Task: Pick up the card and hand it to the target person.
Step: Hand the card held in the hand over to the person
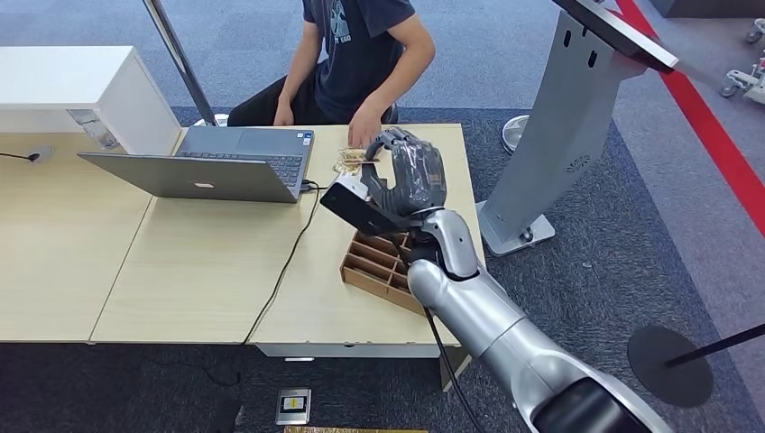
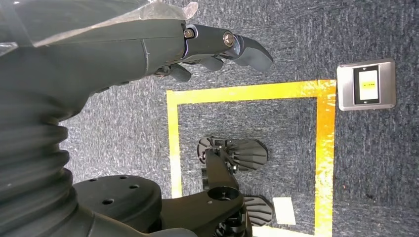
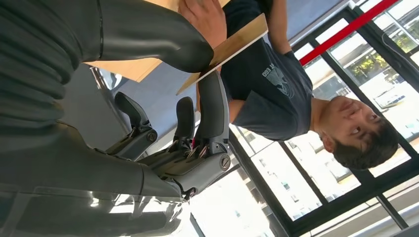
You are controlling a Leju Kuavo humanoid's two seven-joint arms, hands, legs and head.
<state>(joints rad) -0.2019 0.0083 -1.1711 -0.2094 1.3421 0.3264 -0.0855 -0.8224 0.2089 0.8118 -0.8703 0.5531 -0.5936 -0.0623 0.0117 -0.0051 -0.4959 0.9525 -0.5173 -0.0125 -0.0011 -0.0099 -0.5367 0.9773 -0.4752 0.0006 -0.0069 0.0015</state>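
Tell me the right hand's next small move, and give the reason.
Probably keep the pinch closed and keep moving the card into place for the person to take. The right hand holds the thin tan wooden card between thumb and finger, out toward the seated person, whose hand is behind the card and not yet touching it. That hand has no grip on it yet, so keeping hold looks safest.

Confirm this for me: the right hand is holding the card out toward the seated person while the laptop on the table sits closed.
Not quite: the laptop is open, its keyboard showing in the head view. The rest stands: the right hand holds the card out toward the seated person, whose own hand reaches for it.
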